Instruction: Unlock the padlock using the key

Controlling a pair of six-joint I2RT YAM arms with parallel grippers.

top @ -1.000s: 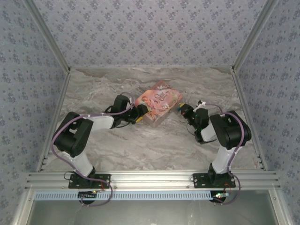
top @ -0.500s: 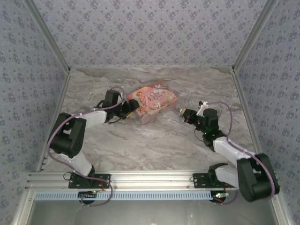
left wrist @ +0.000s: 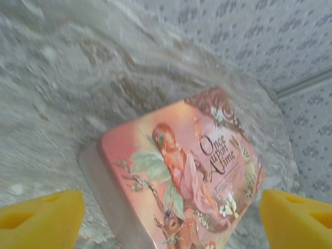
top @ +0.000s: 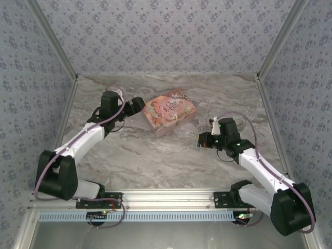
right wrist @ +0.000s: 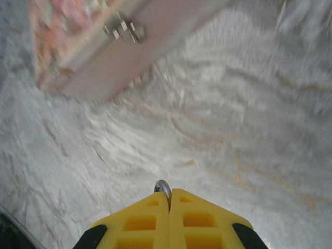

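Two grippers: left gripper (left wrist: 171,220) fingers (left wrist: 44,217) spread, pink box (left wrist: 181,171) mid-frame; right gripper (right wrist: 169,197) pressed together, pinching key (right wrist: 163,186), bottom centre.

The grey-veined marble tabletop (top: 155,158) lies bare across its middle and near part, a broad lane between the two arms. The only thing standing on it is the flat pink illustrated box (top: 169,111), askew toward the back, with a bare strip behind it. Blue-patterned walls (top: 166,36) close the back and both flanks. The left gripper (top: 139,105), fingers spread wide, sits near the box's left end. The right gripper (top: 200,141), pinched on a small grey metal key (right wrist: 163,187), stands apart from the box's near right corner, with open marble between.
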